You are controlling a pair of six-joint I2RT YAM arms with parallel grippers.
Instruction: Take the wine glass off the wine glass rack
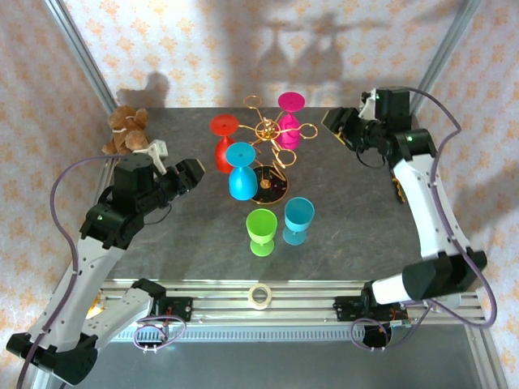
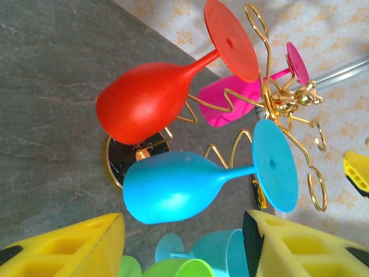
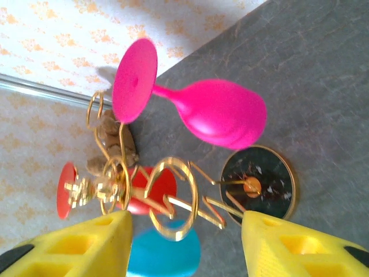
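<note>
- 1 wine glass rack point(image 1: 270, 134): gold wire on a round black base, mid-worktop point(image 1: 365, 211); 3 glasses hung bowl-down by the foot.
- 1 blue wine glass point(image 1: 241, 177): loop at 7 o'clock from the post.
- 1 red wine glass point(image 1: 224, 146) at 9 o'clock, close beside the blue one; 1 pink wine glass point(image 1: 289, 121) at 1 o'clock.
- 1 green glass point(image 1: 261, 231), 1 teal glass point(image 1: 298, 219): upright at 6 o'clock, off the rack.
- 1 left pincer point(image 1: 189, 173): released, empty, at 9 o'clock from the rack, facing the blue bowl.
- 1 right pincer point(image 1: 339, 127): released, empty, at 3 o'clock, facing the pink glass.
- Step, as judged: approach before the grasp.
- Handling: close across the bowl near the stem, never the foot. Slide outward along the loop's open end before lowering. Steer clear of the neighbouring red bowl. Pull gently; wire stand probably light, bowls probably slick.
</note>
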